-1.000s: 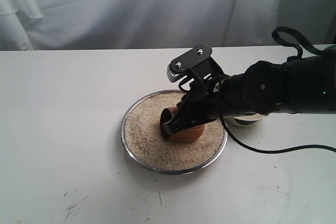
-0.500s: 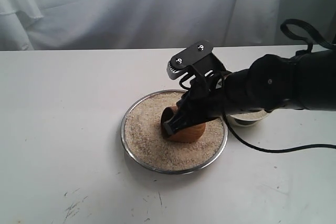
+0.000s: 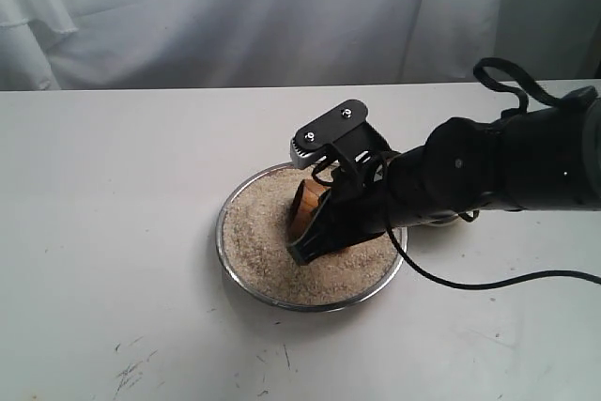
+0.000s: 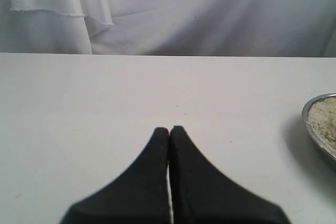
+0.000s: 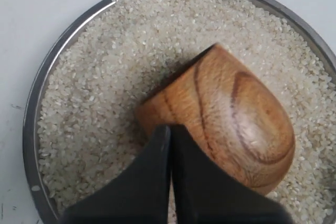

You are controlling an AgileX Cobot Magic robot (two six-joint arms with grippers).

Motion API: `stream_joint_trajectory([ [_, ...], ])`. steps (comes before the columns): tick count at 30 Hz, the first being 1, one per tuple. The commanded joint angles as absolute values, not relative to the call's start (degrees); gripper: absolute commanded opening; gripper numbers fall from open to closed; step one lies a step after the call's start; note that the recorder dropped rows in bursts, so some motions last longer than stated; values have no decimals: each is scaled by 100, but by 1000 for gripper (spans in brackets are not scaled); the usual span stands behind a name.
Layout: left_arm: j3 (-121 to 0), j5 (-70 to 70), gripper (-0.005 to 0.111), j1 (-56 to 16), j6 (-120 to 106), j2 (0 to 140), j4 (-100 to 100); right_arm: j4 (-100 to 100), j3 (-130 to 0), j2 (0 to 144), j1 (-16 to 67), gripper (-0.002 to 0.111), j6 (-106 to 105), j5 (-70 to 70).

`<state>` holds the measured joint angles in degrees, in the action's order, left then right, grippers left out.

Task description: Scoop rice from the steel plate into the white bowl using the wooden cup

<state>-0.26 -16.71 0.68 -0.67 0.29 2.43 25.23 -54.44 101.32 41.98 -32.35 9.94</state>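
Both tools are closed: left tool empty over the bench, right tool pinching the cup by its handle. It lies tipped beyond my tips, mouth in the rice on the plate. Mid-scoop, I judge; next, roll it upright and lift level.

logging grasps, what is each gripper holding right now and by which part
The right gripper holds the wooden cup, pinched by its handle, with the cup tipped into the rice. The left gripper is shut and holds nothing.
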Motion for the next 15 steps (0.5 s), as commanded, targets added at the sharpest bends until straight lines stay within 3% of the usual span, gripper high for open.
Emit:
stream_joint_trajectory([
  [1, 0, -1634, 0, 60, -49, 0, 248, 2660, -5462, 10227, 4217, 0, -3311, 761],
  [15, 0, -1634, 0, 60, -49, 0, 248, 2131, -5462, 9305, 4060, 0, -3311, 1492],
])
